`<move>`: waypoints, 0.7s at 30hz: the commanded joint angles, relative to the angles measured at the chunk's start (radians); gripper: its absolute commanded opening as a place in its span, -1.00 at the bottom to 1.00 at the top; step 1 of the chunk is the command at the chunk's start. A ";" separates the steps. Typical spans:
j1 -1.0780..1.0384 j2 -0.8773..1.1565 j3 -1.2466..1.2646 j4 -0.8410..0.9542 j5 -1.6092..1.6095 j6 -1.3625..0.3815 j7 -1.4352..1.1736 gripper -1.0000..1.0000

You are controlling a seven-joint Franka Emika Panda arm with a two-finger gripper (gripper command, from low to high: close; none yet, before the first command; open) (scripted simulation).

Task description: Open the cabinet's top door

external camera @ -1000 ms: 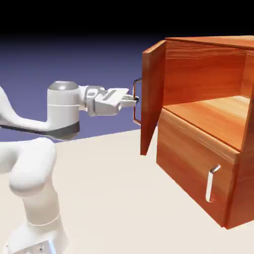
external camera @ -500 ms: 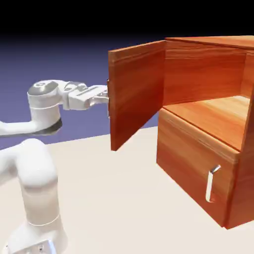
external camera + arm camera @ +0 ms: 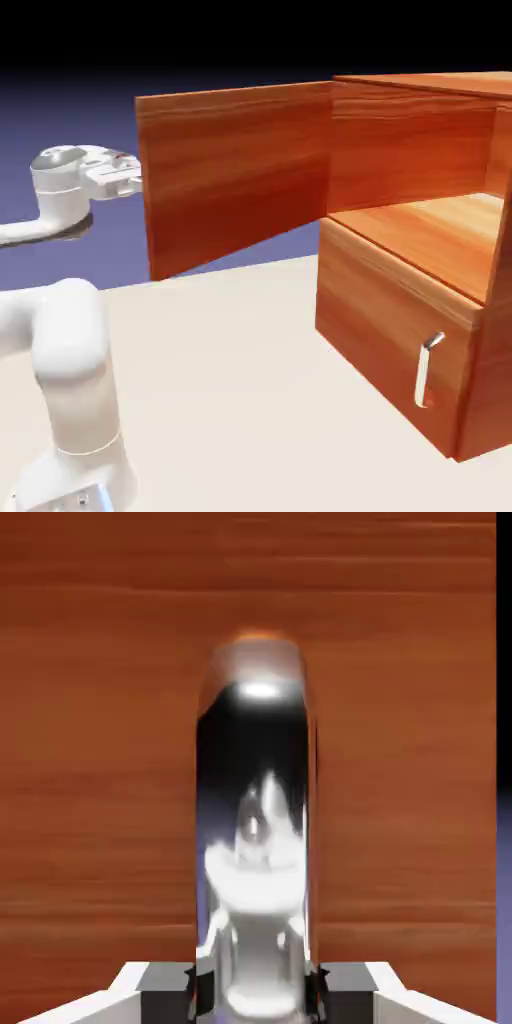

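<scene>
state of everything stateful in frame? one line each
top door: swung wide open, inner face toward the exterior view
top door handle: clamped between the gripper's fingers, hidden behind the door in the exterior view
gripper: shut on the top door handle
upper compartment: exposed, nothing visible inside
lower panel: closed
lower handle: untouched
</scene>
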 commanded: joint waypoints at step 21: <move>-0.567 -0.018 0.226 0.761 0.115 -0.556 -0.116 -1.00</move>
